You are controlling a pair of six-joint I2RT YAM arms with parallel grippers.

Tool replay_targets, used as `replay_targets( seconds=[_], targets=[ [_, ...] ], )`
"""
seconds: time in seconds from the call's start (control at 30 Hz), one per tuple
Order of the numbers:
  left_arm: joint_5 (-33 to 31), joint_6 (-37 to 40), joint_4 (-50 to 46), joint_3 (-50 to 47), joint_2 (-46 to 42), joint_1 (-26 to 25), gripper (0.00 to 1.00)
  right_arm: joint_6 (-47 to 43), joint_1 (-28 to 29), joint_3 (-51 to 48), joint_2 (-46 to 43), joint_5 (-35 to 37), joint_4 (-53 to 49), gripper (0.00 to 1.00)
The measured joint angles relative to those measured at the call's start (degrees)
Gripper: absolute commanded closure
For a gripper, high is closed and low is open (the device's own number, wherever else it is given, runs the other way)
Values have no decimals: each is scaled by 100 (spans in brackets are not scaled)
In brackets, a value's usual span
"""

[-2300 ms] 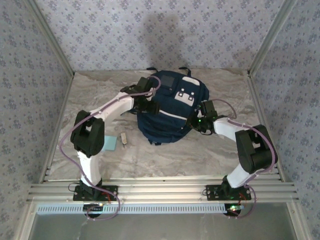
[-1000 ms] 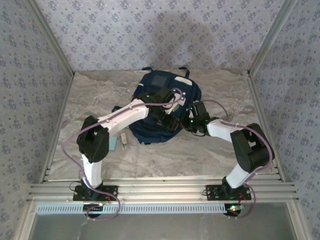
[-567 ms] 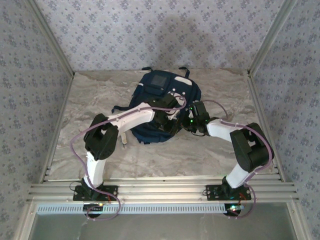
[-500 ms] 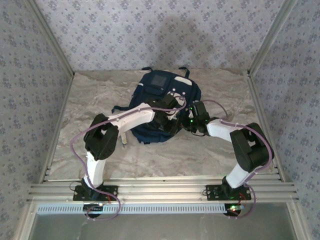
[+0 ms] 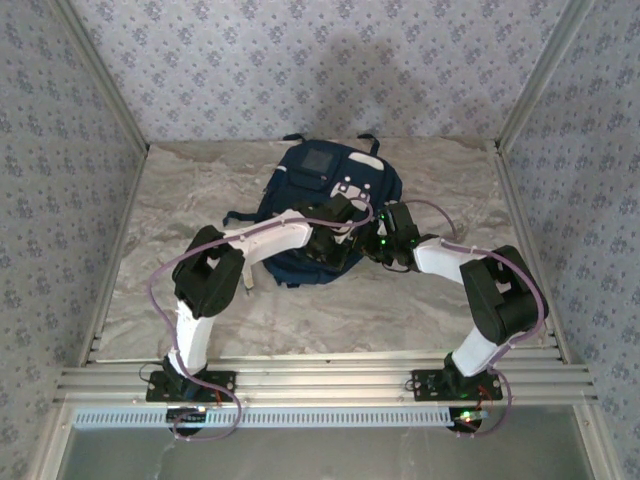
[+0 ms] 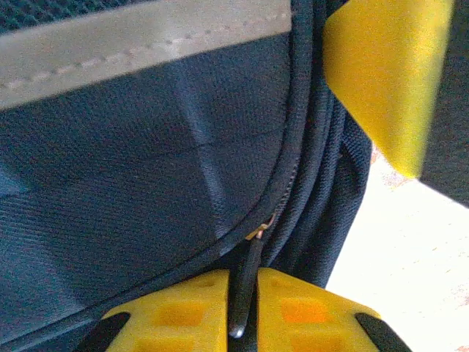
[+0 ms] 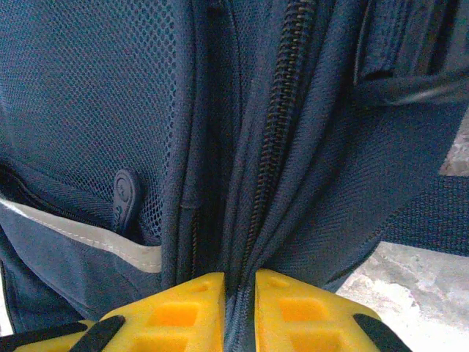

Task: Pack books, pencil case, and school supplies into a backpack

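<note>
1. The backpack [image 5: 320,180] lies flat on the counter [image 5: 200,190], a bit toward 12 o'clock from the middle.
2. The bag is dark blue. It has a grey square patch near its 12 o'clock end and white patches on top.
3. Both arms bend in and meet at the bag's near right part.
4. In the top view the left hand sits on the bag at about its 5 o'clock side.
5. The left hand [image 6: 243,279] has its two yellow fingers pressed together. They pinch a thin dark zip tab [image 6: 249,260].
6. The zip tab sticks up out of the fingers toward 12 o'clock and joins the curved seam of the bag.
7. A pale stripe [image 6: 139,37] runs across the bag near 11 o'clock in the left wrist view.
8. One more yellow finger [image 6: 381,73] hangs at 1 o'clock there, close to the bag's edge. I cannot tell whose it is.
9. The right hand [image 7: 239,282] is at the bag's 4 o'clock edge, just beside the left hand.
10. Its yellow fingers are pressed together too, and they pinch a fold of the backpack's blue cloth.
11. A dark zip [image 7: 282,110] runs up from that fold toward 12 o'clock.
12. A small round tab [image 7: 124,196] lies on the mesh at 9 o'clock from the fold.
</note>
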Motion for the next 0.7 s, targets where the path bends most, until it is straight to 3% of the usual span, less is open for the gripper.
replay_targets(
  seconds=[0.03, 0.17, 0.27, 0.33, 0.7],
  targets=[
    [-4, 4, 2, 0, 0, -2, 84, -2, 0, 0, -15, 2, -11, 82],
    [46, -68, 37, 0, 0, 4, 52, -20, 0, 0, -131, 9, -61, 82],
    [151, -197, 87, 2, 0, 59, 49, -22, 0, 0, -223, 4, -37, 82],
    [293, -282, 136, 2, 0, 142, 51, -22, 0, 0, -243, -7, -24, 82],
    [632, -758, 358, -7, 4, 494, 92, -44, 0, 0, -243, -9, -26, 82]
  ],
)
